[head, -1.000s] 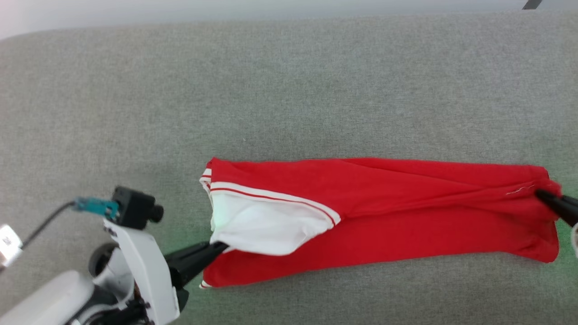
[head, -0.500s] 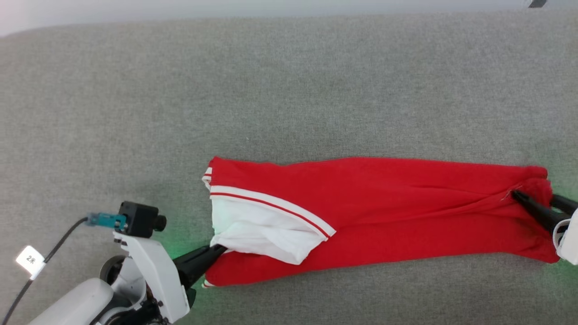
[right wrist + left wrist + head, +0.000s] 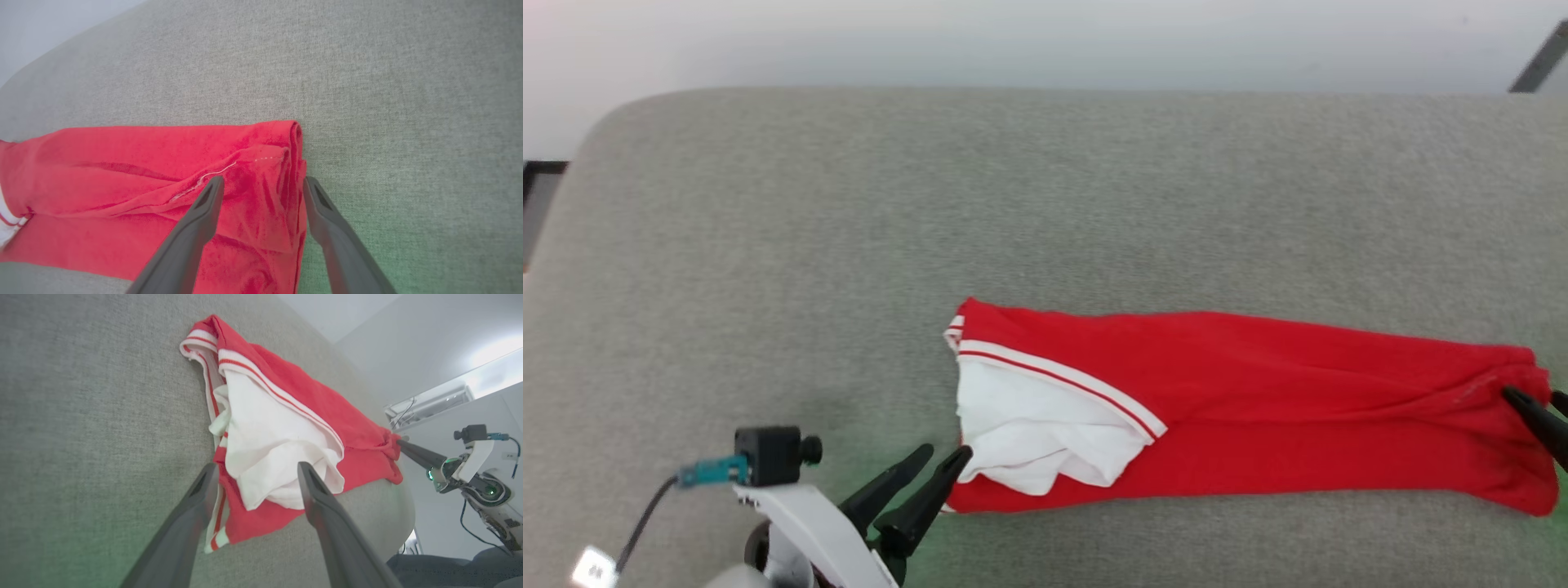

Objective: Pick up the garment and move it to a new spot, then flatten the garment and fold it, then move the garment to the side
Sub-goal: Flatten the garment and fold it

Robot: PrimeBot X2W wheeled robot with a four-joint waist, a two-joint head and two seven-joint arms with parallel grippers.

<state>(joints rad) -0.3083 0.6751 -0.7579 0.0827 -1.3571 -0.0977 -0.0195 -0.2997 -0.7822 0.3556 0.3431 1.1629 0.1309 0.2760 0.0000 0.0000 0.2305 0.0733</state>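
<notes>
Red garment (image 3: pixel 1298 408) folded lengthwise on grey cushion (image 3: pixel 849 245); left tool (image 3: pixel 947 449), right tool (image 3: pixel 263 179) both released.

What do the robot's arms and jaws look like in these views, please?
Each arm ends in jaws of two long, tapering dark grey fingers. The left wrist casing is glossy white, topped by a small black camera with a teal connector and a dark cable carrying a white tag. The right wrist looks alike, with green lights.

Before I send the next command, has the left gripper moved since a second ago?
Yes. Against the white sleeve of the red T-shirt, the left gripper has let go and opened, staying by that corner.
</notes>
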